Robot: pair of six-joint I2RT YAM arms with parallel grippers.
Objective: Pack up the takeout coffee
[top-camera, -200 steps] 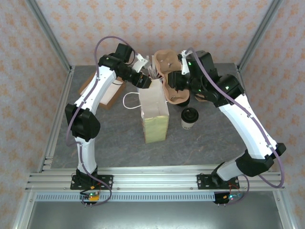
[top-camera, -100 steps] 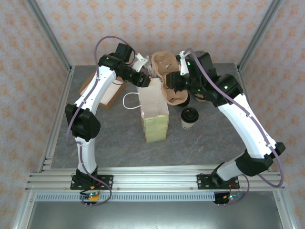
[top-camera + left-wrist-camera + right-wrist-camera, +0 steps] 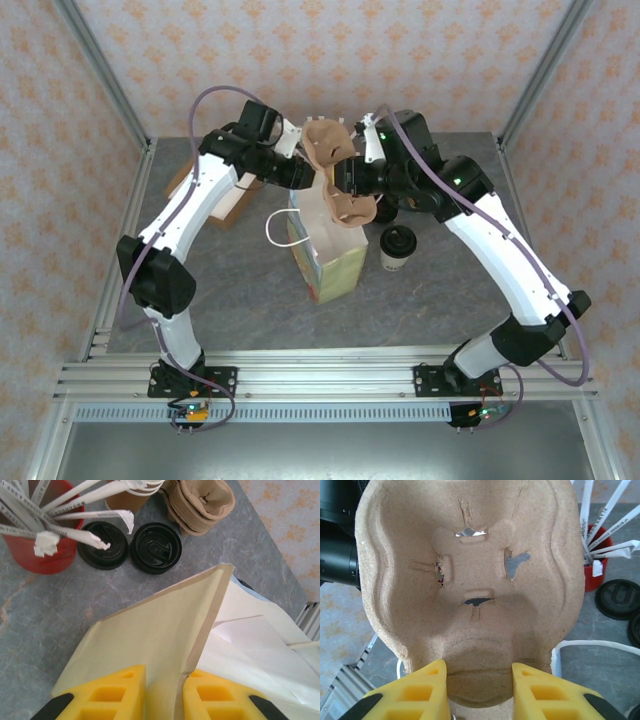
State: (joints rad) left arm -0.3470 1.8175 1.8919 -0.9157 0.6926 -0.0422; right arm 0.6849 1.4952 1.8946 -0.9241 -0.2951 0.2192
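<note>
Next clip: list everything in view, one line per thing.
paper bag: one, white, centre
takeout coffee: one, cream with black lid, right of bag
cup carrier: one, brown, raised over bag
red cup: one, red, holding white straws
loose lids: two, black, beside red cup
lidless cups: one stack, brown, next to lids
carrier stack: one, brown, next to lids
cardboard box: one, brown, left side
left gripper: one, yellow, shut on bag rim
right gripper: one, yellow, shut on cup carrier

The left arm (image 3: 185, 205) and right arm (image 3: 500, 240) extend forward, wrists converging. The left gripper (image 3: 165, 680) clamps a bag (image 3: 150, 630) wall between its fingers; the right gripper (image 3: 479, 680) clamps a tray (image 3: 470, 580) edge.
</note>
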